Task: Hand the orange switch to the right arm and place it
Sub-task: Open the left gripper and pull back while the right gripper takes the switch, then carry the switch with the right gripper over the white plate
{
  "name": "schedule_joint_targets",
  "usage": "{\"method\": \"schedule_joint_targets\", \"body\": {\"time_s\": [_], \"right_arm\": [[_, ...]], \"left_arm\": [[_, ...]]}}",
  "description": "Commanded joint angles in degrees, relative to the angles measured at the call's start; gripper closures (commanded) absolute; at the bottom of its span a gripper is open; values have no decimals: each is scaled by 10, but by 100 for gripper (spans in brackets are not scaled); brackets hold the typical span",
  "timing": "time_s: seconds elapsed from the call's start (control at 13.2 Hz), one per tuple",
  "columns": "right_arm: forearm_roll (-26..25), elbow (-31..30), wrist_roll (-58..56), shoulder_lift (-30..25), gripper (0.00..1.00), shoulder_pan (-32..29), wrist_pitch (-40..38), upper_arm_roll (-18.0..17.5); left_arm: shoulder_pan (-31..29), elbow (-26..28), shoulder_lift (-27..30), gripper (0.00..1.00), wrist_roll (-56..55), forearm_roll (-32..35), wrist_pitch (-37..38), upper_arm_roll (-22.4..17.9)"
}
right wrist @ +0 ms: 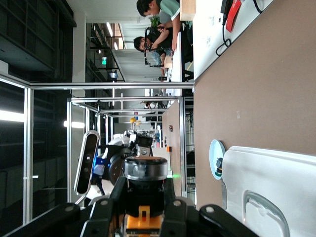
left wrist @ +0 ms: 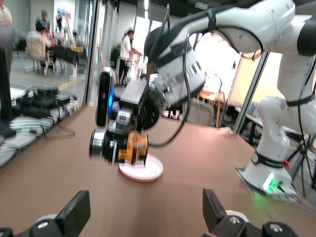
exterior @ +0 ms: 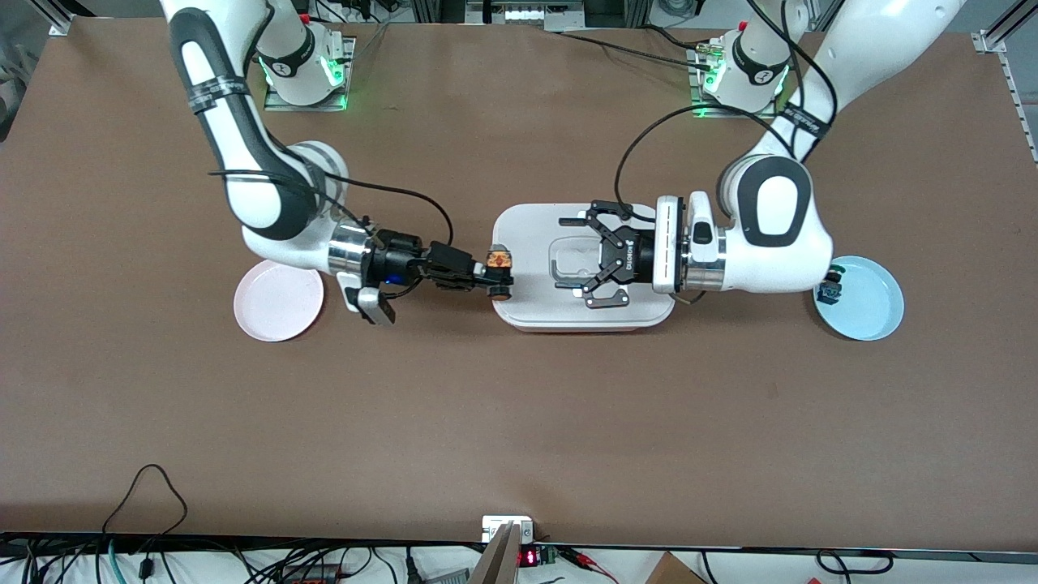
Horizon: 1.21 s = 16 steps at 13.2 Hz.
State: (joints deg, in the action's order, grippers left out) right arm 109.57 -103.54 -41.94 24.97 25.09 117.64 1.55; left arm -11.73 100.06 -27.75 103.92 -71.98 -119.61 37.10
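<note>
My right gripper [exterior: 497,273] is shut on the orange switch [exterior: 498,260], a small black part with an orange cap, and holds it over the edge of the white tray [exterior: 527,231] toward the right arm's end. The switch also shows in the right wrist view [right wrist: 142,222] between the fingers of the right gripper [right wrist: 143,210], and in the left wrist view [left wrist: 131,148]. My left gripper [exterior: 571,252] is open and empty over the middle of the tray, facing the switch with a gap between them. Its spread fingers [left wrist: 74,212] show in the left wrist view.
A pink plate [exterior: 278,300] lies under the right arm's wrist and also shows in the left wrist view [left wrist: 143,171]. A light blue plate [exterior: 868,300] at the left arm's end holds a dark part with a green cap [exterior: 831,288]. The tray [right wrist: 266,187] has a handle recess.
</note>
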Motion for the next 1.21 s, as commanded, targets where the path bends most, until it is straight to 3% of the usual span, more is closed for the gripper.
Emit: {"method": "schedule_joint_targets", "body": {"time_s": [0.0, 0.15, 0.45, 0.83, 0.98, 1.06, 1.13], "right_arm": [[-68, 11, 34, 0, 100, -49, -47, -7], [-129, 11, 60, -7, 100, -82, -86, -6], [-300, 45, 125, -14, 100, -144, -131, -6], [-613, 73, 198, -53, 100, -159, -127, 6], [-751, 75, 248, -67, 100, -155, -100, 4], [-792, 76, 280, -67, 100, -153, -98, 4], [-838, 75, 304, -67, 100, -144, -87, 4]], "left_arm": [[-7, -12, 13, 0, -115, 74, 17, 3], [-9, -18, 23, 0, -229, 159, 44, 4], [-10, -92, 28, 0, -457, 382, 164, 2], [-23, -209, 34, 0, -701, 584, 378, -10], [-17, -206, 78, 0, -790, 640, 399, -38], [4, -203, 107, 0, -818, 659, 406, -77], [53, -190, 131, 0, -841, 679, 406, -141]]}}
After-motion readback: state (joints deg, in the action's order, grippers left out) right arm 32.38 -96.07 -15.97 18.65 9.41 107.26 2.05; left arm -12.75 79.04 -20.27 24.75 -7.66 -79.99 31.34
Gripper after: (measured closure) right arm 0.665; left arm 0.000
